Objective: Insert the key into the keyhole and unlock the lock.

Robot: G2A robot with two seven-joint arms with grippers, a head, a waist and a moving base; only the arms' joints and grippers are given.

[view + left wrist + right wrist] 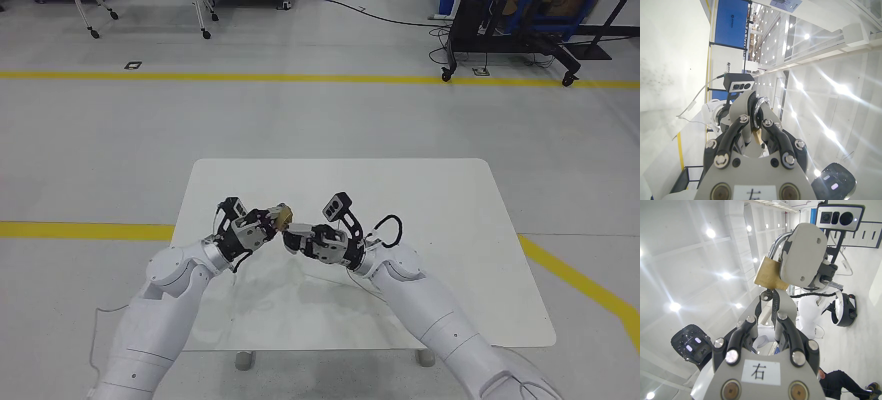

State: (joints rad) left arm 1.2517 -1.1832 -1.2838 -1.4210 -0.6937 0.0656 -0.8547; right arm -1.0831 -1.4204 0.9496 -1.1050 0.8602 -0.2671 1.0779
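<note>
white table [440, 200] — rounded corners, on grey floor [300, 120] with yellow stripes [300, 77]

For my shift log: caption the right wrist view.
The right gripper is part open around the key at the base of the padlock, which the left gripper clamps.

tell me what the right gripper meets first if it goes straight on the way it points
Probably the padlock: its brass body sits just ahead of the right gripper, key touching its underside.
</note>
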